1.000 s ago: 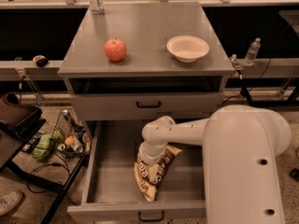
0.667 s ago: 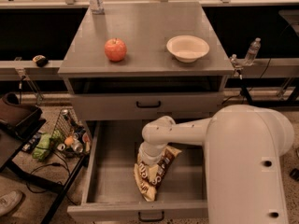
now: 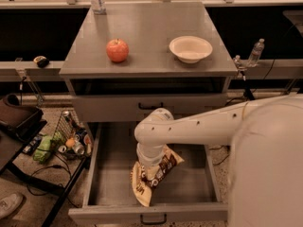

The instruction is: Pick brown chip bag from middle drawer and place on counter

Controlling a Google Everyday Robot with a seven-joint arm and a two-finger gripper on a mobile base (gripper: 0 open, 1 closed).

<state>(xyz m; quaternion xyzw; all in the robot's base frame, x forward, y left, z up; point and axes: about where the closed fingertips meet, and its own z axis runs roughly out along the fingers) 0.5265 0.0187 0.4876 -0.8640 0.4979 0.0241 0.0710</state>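
In the open middle drawer (image 3: 111, 183), near the front and a little left of centre, the brown chip bag (image 3: 150, 187) is crumpled, with a cream end pointing toward the drawer front. The gripper (image 3: 151, 165) points straight down onto the bag's upper part, at the end of the white arm (image 3: 199, 126) that reaches in from the right. The wrist covers its tip, so I cannot tell how far it is open, but it has hold of the bag. From this I judge that the reach into the drawer is done and the task stands at the grasp or the start of the lift, somewhere short of halfway. I cannot tell whether the bag is raised clear of the drawer floor. What is left is to lift the bag past the drawer walls and the closed drawer front (image 3: 149, 107) above, carry it up, and set it on the counter (image 3: 147, 25). That surface holds 1 red apple (image 3: 117, 50) at left and 1 white bowl (image 3: 191, 48) at right, with bare grey between them, so a landing spot looks available.
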